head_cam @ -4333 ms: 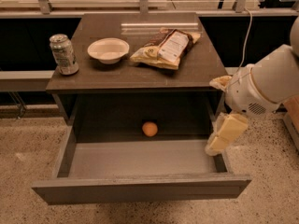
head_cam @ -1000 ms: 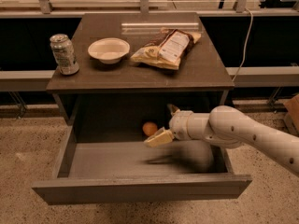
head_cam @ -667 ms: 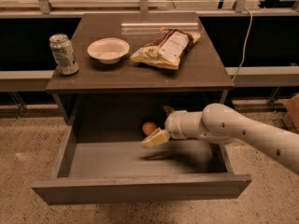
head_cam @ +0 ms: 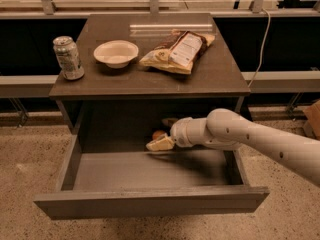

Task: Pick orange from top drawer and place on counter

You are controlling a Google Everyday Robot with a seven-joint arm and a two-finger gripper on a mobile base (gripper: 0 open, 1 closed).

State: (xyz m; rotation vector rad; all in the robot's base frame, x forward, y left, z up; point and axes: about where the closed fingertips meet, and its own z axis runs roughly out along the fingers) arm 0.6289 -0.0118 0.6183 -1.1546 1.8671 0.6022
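**A:** How are the jaws of the gripper (head_cam: 160, 132) held?

**B:** They are held apart. One pale finger (head_cam: 159, 144) is seen low and toward the front. A darker one is seen higher and toward the back, and a gap is left between the two.

**A:** What is found in that gap?

**B:** The orange (head_cam: 157, 134) is seen there, partly covered by the pale finger. Whether it is touched by either finger cannot be told, and no clamping is shown.

**A:** Where is the orange placed?

**B:** It is set at the back of the top drawer (head_cam: 150, 201), a little right of the middle, in the shadow under the counter (head_cam: 220, 69). The drawer is pulled well out, with its flat front panel turned toward the camera and its lighter bottom exposed.

**A:** How is the gripper carried?

**B:** It is borne by a white arm (head_cam: 250, 136) that is stretched in from the right edge of the view. The arm is passed over the drawer's right wall, so that the wrist is held inside the drawer.

**A:** What is kept on the counter?

**B:** A drink can (head_cam: 68, 58) is stood upright at the left edge. A white bowl (head_cam: 116, 53) is set near it on the right, apart from it. A crumpled snack bag (head_cam: 177, 51) is laid flat to the right of the bowl. The cabinet is stood on a speckled floor (head_cam: 30, 154).
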